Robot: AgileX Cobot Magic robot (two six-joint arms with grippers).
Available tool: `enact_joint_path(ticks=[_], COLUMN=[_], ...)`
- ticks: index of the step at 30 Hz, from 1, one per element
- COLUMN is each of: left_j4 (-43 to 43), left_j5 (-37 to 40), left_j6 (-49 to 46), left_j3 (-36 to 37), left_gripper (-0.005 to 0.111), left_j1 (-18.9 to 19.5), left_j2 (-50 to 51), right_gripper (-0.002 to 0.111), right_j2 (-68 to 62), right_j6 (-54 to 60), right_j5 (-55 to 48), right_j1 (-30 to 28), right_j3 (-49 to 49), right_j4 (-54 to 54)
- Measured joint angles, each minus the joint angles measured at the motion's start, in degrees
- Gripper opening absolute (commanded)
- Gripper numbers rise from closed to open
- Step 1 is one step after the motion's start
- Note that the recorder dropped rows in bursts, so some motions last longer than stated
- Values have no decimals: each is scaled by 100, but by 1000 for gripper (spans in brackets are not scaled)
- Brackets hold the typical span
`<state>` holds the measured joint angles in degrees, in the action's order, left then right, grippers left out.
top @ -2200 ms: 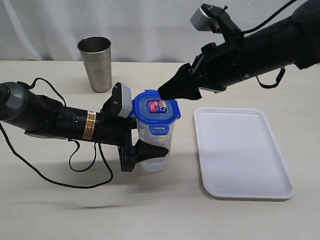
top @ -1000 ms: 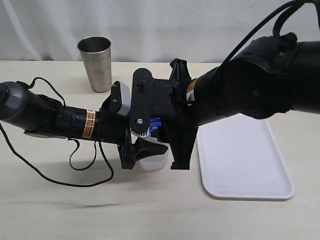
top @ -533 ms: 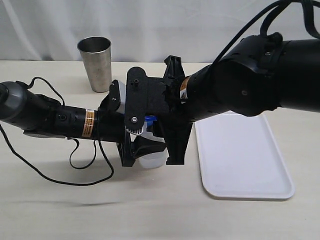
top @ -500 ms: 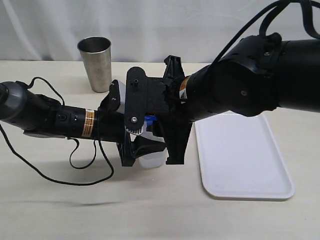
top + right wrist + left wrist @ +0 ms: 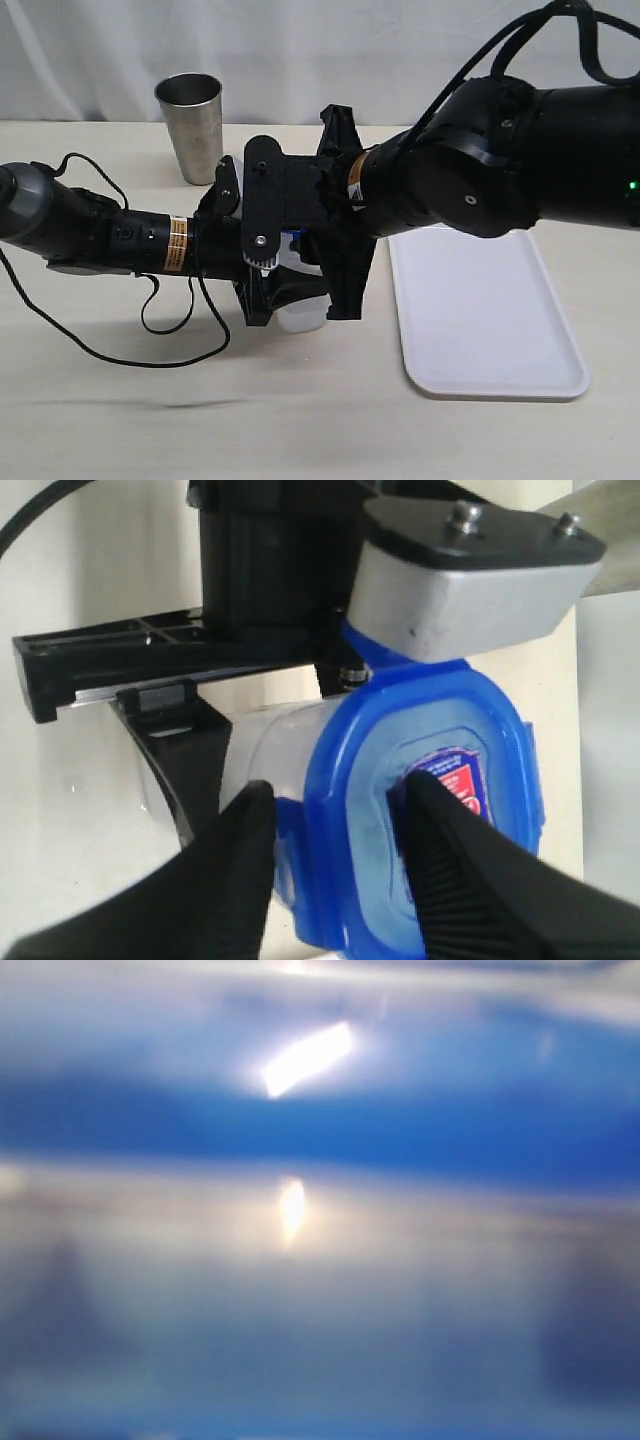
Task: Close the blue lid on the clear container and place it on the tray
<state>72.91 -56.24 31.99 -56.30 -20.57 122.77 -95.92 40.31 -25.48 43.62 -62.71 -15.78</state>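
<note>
The clear container [image 5: 300,318] stands on the table with my left gripper [image 5: 288,298] shut round its body from the left; only its base shows below the arms. The blue lid [image 5: 430,810] sits on its mouth, sticker side up, and a sliver of the blue lid [image 5: 293,240] shows in the exterior view. My right gripper [image 5: 340,785] reaches down from above. One of its fingers [image 5: 455,865] presses on the lid's top. The other bears on a side flap [image 5: 292,825], so the lid's rim is pinched. The left wrist view is a blur of blue lid [image 5: 320,1120] over cloudy container [image 5: 320,1290]. The white tray [image 5: 480,310] lies to the right.
A shiny steel cup [image 5: 192,125] stands at the back left. The left arm's cable [image 5: 150,330] loops over the table in front of that arm. The right arm's bulk hangs over the tray's far-left corner.
The right arm has come down from above the lid and edged left over the container, hiding it. Its jaws have narrowed onto the lid's rim. The left arm holds still.
</note>
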Motion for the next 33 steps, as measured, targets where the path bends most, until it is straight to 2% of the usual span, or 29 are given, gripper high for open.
enact_joint_path(ticks=[5,16,22,29,33], left_j4=[0,364,493,670,641], left_j5=[0,-191,-236,-172,-348], left_j6=[-34,-119,-77,-55,-55], left_j3=[0,0,0,10,10], left_gripper=[0,0,0,0,0], left_j1=[0,161,200,200,200], left_j2=[0,0,3,28,28], right_gripper=[43,43,34,34,41], right_j2=[13,316,314,274,469], right_j6=[-38,-331,-354,-319,-224], right_j5=[-229,-1028,-1365,-1591,-1639], right_j1=[0,-312,-683,-804,-804], right_j3=[-157,-324,-281,-204,-362], right_j4=[279,1047,1418,1578,2028])
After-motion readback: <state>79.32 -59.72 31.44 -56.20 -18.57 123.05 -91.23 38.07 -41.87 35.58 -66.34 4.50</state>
